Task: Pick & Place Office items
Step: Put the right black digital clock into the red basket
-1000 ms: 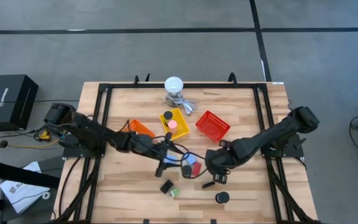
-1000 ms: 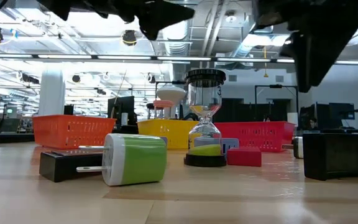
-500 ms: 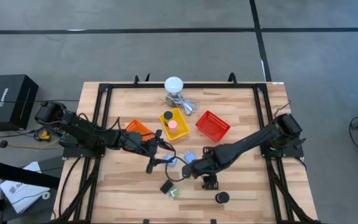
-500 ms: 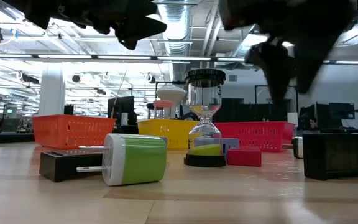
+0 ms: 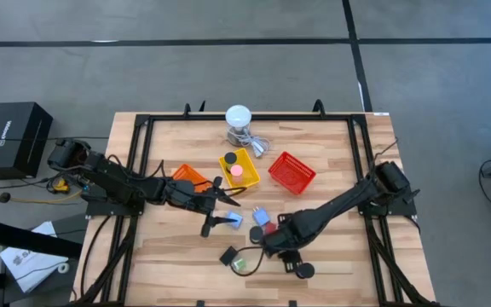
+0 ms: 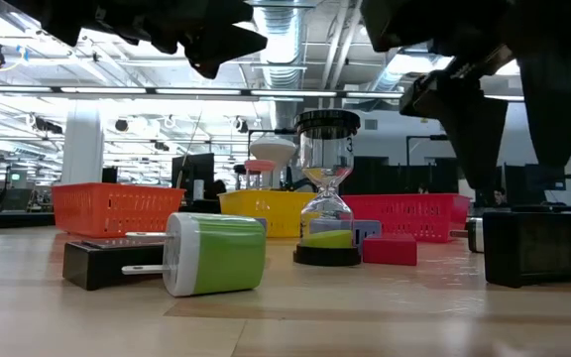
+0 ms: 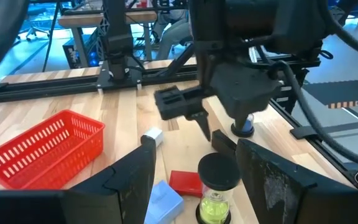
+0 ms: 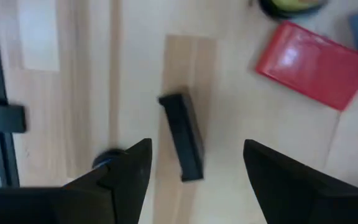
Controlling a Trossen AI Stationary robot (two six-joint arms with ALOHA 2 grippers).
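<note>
The wooden surface (image 5: 331, 153) carries 3 containers along its far half: orange (image 5: 193, 176), yellow (image 5: 239, 168) and red (image 5: 291, 172).

The right claw (image 8: 191, 177) hangs directly over a black bar (image 8: 183, 145) lying flat on the surface, its 2 fingers spread wide with 1 on each side of the bar and nothing between them yet. To grip well, it should drop straight down with the fingers across the bar's narrow width, then squeeze at the bar's middle so it lifts level. A red block (image 8: 316, 65) lies near, so the descent should stay clear of it.

The left claw (image 7: 194, 180) waits, fingers spread and empty, near a green-filled hourglass (image 7: 217, 190) and a light-blue block (image 7: 163, 200).

A blue-filled hourglass stands near the front edge.
</note>
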